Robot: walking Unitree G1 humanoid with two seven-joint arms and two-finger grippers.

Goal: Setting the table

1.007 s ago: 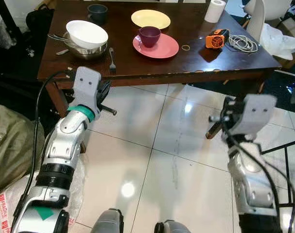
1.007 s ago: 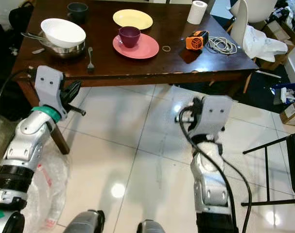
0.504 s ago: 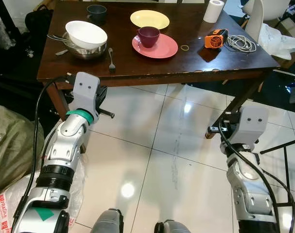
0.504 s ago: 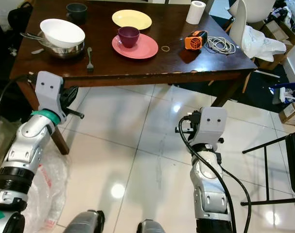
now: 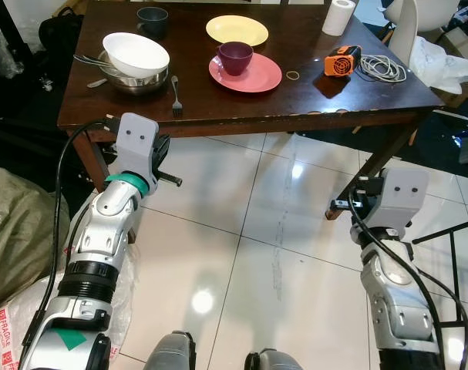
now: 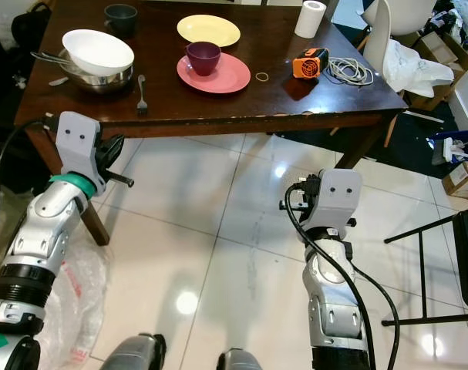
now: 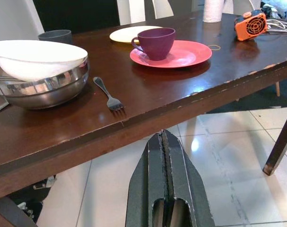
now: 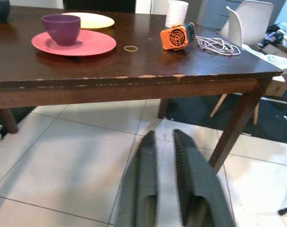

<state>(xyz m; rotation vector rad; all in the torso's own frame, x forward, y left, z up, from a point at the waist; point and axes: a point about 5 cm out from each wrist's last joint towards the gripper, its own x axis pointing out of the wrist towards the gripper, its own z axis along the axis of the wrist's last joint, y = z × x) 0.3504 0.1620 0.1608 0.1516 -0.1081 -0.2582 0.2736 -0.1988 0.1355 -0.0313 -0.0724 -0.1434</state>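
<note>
Glossy pale floor tiles (image 5: pixel 241 262) lie nearest, throwing back ceiling light between the two silver arms. The left gripper (image 7: pixel 165 156) hangs below the table's near edge with its ribbed black fingers pressed flat together, holding nothing. The right gripper (image 8: pixel 163 156), blurred in its wrist view, sits lower over the tiles with a narrow slit between its fingers, also holding nothing.

Beyond them stands the dark wooden table (image 5: pixel 241 108), its varnish chipped pale along the front edge. Close to that edge lies a metal fork (image 5: pixel 176 96), tines toward the robot, just beside a polished steel bowl (image 5: pixel 137 81) with a smooth white bowl (image 5: pixel 136 54) nested in it. Toward the middle, a round pink plate (image 5: pixel 253 75) carries a purple cup (image 5: pixel 235 57); a small rubber band (image 5: pixel 294 75) lies near the plate. Further right sit a ribbed orange gadget (image 5: pixel 343 61) and a coiled white cable (image 5: pixel 384 68). At the far side are a pale yellow plate (image 5: pixel 237 30), a dark grey mug (image 5: pixel 153 20) and a white paper roll (image 5: pixel 339 15).
</note>
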